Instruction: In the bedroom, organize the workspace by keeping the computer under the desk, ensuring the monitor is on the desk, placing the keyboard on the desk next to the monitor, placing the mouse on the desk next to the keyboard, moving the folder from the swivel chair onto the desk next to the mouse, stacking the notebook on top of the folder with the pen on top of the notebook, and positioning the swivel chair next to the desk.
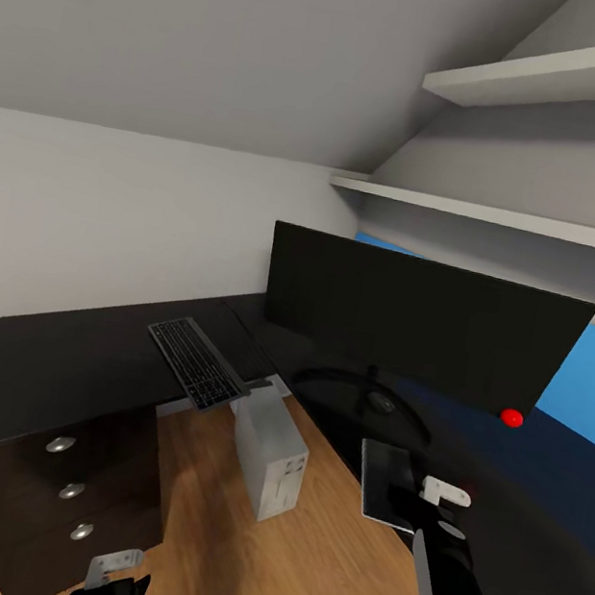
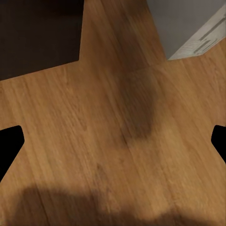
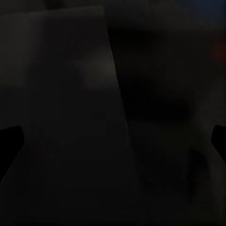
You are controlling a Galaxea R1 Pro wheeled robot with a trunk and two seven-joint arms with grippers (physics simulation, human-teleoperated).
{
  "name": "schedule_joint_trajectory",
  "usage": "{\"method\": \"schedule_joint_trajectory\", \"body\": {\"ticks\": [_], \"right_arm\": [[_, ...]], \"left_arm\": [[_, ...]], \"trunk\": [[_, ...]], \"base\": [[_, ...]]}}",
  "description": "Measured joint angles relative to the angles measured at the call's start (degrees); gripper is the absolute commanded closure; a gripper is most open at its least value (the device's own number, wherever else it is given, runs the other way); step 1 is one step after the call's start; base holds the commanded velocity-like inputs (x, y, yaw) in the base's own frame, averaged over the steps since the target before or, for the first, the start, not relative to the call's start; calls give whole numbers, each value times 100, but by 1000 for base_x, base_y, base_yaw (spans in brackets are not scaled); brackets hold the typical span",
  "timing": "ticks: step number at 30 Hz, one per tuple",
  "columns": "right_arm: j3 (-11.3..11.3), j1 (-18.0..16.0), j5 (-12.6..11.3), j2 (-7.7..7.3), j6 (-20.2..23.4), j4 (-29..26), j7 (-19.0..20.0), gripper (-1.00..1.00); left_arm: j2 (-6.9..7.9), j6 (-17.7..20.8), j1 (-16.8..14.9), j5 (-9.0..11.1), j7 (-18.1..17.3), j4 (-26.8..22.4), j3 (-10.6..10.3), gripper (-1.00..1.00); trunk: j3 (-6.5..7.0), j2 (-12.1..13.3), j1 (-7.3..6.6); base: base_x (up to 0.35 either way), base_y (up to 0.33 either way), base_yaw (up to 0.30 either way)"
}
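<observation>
Both grippers sit low in the head view: the left gripper (image 1: pixel 115 570) at the bottom edge over the wood floor (image 1: pixel 289 569), its fingertips at the far edges of its wrist view, spread wide with nothing between them; the right gripper (image 1: pixel 445 499) at lower right, hanging just beside the dark grey notebook (image 1: pixel 389 485) on the desk (image 1: pixel 63 354), its fingers likewise wide apart and empty. Left of centre, the computer (image 1: pixel 270 454) stands on the floor at the desk's edge. Above it the keyboard (image 1: pixel 196 363) lies partly overhanging that edge. Further back, the monitor (image 1: pixel 420 324) stands on the desk at centre right.
</observation>
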Motion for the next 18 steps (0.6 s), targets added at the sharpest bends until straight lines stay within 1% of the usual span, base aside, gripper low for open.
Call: {"method": "schedule_joint_trajectory", "body": {"ticks": [18], "right_arm": [[-8,-1,-11,-2,-55,27,9,-100]], "left_arm": [[-2,1,0,7,0,11,-1,-100]], "trunk": [[0,0,0]], "base": [[-1,0,0]]}}
